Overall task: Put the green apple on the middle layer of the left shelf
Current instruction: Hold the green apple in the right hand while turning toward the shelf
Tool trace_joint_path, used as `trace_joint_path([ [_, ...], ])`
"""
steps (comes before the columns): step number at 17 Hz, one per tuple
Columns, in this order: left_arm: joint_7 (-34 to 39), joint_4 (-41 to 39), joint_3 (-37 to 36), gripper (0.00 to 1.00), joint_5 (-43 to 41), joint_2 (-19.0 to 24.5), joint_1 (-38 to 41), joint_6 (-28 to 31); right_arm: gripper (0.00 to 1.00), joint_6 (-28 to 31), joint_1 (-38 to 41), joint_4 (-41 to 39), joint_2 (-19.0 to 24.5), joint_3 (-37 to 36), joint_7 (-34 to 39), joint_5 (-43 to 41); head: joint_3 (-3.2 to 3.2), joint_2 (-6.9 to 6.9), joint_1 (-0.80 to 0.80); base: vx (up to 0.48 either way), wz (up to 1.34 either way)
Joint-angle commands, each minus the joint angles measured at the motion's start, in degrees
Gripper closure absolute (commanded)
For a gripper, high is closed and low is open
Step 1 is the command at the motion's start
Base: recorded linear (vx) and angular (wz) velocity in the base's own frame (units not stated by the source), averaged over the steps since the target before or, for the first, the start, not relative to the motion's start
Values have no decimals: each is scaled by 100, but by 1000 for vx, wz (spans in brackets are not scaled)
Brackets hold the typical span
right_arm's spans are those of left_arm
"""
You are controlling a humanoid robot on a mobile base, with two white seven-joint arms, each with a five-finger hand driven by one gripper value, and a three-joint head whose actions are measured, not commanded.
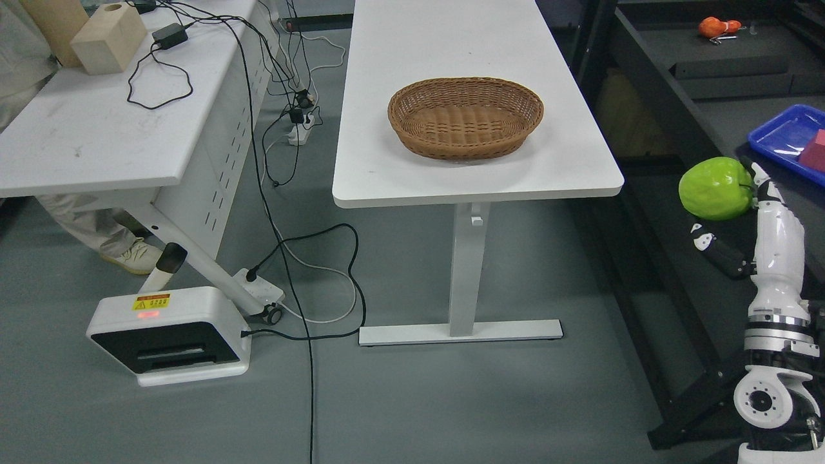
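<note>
The green apple is at the right side of the head view, held in my right hand. The white fingers lie against its right side and the dark thumb reaches under it. The apple hangs at the front edge of a dark shelf that runs along the right. My right arm comes up from the lower right corner. My left arm does not show.
A white table with a wicker basket stands in the middle. A blue tray with a red block and an orange thing lie on the shelf. A desk, cables, a white floor unit and a person's leg are on the left.
</note>
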Motion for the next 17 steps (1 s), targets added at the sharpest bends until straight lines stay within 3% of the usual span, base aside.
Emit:
trace_joint_path([
  [1,-1,-1,0,0,0,101,-2,0,100,-61,114,-139,202,-144,-3,-2,0,0,0,-534,0],
  [9,-1,-1,0,0,0,101,-2,-9,100,-61,149,-130,202,-144,-3,7,0,0,0,-380,-285],
  [17,-1,-1,0,0,0,101,-2,-9,100,-70,167,-130,237,-108,-3,7,0,0,0,73,-1923],
])
